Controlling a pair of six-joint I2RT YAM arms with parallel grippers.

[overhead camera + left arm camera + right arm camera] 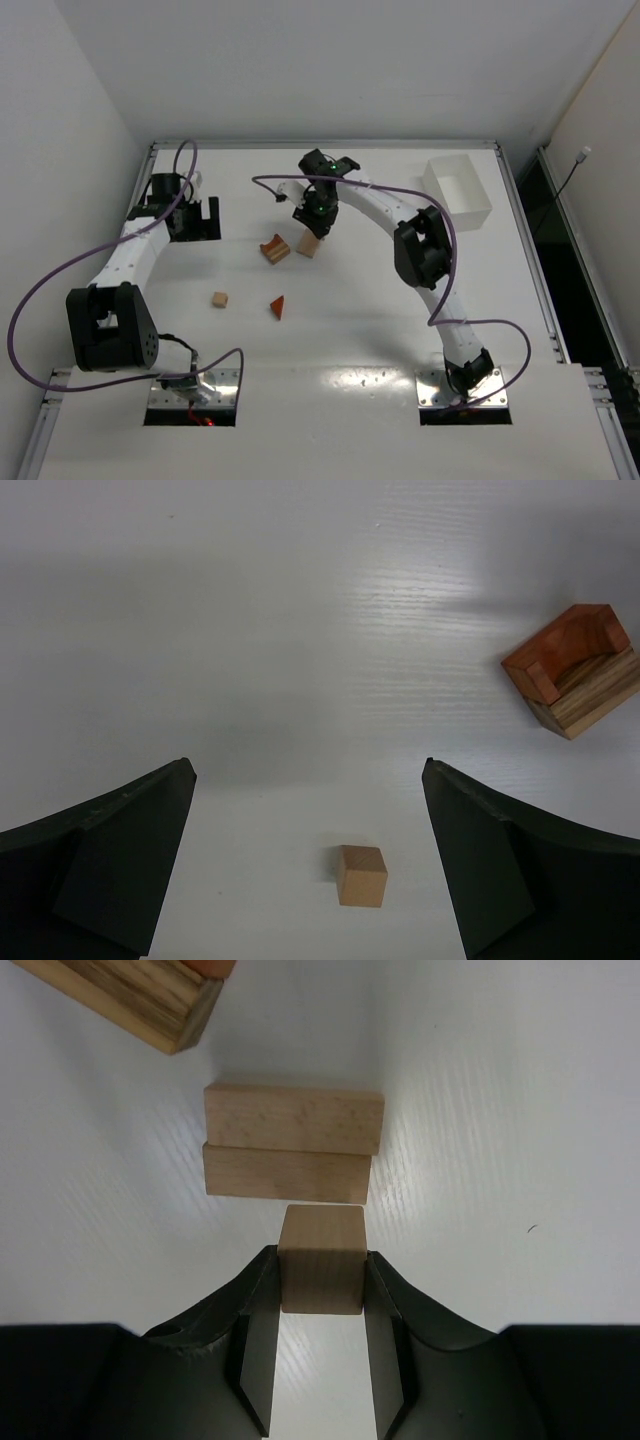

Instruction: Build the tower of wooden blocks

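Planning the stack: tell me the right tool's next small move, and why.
Probably ease the pale cube, clamped in the right tool, forward over the two pale bars lying together, then lower it. It seems to sit just short of them, and they look like the tower's base.

Left arm (135,250) & right arm (385,205): white tube links w/ chunky black joint housings, purple cable (40,300) looping along each, bases on bare metal plates (222,385). Left gripper (310,880) all black, matte wedge-shaped fingers (110,870); right gripper (313,230) same black, small green LED (321,211) lit on its body.
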